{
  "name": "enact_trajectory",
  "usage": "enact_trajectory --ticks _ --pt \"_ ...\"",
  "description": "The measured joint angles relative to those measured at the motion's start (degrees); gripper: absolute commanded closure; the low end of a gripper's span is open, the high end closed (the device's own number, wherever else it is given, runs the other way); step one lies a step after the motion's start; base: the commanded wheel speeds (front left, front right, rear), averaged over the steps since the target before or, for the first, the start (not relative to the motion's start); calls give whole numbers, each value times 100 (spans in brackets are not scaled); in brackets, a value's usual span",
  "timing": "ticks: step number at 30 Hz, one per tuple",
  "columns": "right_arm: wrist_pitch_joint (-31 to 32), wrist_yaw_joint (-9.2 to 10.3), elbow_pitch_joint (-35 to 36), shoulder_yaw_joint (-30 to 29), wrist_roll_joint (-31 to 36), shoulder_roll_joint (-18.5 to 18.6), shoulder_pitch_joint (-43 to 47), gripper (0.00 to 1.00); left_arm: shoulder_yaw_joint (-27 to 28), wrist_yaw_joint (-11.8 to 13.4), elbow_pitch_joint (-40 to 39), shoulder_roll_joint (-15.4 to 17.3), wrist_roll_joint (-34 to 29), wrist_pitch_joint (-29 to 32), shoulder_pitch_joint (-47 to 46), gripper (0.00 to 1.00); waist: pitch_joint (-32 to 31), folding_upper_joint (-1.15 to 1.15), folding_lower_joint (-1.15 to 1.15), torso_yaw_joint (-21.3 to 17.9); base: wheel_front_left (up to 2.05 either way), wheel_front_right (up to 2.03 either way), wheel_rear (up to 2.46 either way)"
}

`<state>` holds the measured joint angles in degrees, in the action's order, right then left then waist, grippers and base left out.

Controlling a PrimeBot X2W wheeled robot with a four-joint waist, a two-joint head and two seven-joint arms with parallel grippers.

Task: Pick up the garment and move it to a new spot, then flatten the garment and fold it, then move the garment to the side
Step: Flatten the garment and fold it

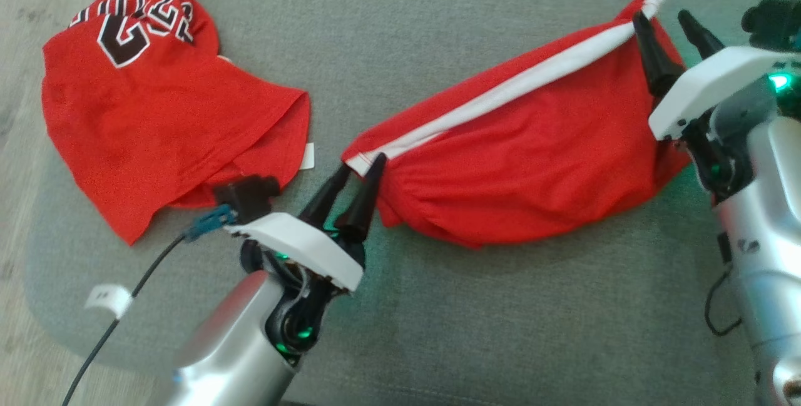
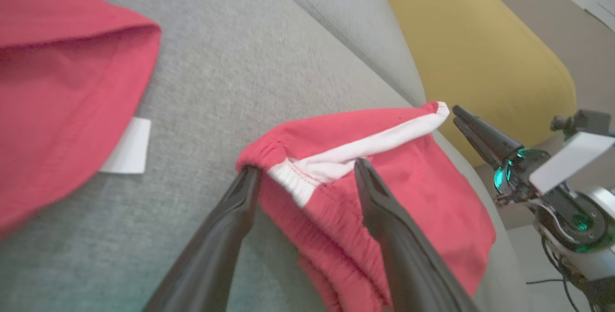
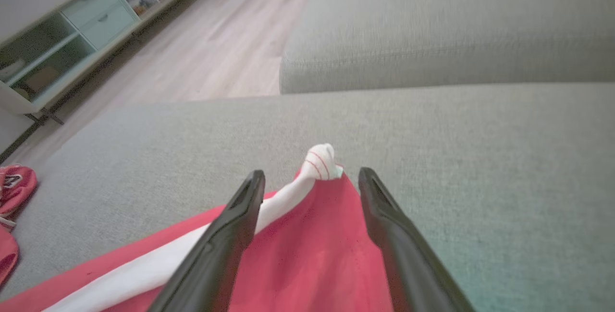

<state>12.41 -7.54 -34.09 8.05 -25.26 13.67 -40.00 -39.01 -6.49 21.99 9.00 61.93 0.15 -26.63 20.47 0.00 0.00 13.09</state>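
So the red shorts point(image 1: 519, 168) with the white side stripe are lying bunched up across the right half of the grey couch seat point(image 1: 438, 318), stretched between the two arms. The left pincer point(image 1: 362, 163) is wide open with its fingers either side of the near-left waistband corner, not squeezing anything. Same deal with the right pincer point(image 1: 661, 15), spread open around the far-right white-tipped corner. A red jersey point(image 1: 156, 118) sits crumpled near the seat's left edge, apart from the shorts.
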Motion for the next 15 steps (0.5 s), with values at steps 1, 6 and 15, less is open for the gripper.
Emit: enact_trajectory --ticks 1,6,15 --pt "-209 0 47 59 2 13 47 0 27 16 11 15 -1 -99 6 0 -29 0 0 -30 0 0 0" --pt "-1060 0 387 116 157 60 516 0 319 336 -33 142 -149 -703 195 0 -219 0 -1 -209 0 0 0" --pt "-1646 0 1815 -345 716 -164 1422 0 904 1371 -784 813 -1395 -1436 570 0 -596 0 -1 -648 0 0 0"
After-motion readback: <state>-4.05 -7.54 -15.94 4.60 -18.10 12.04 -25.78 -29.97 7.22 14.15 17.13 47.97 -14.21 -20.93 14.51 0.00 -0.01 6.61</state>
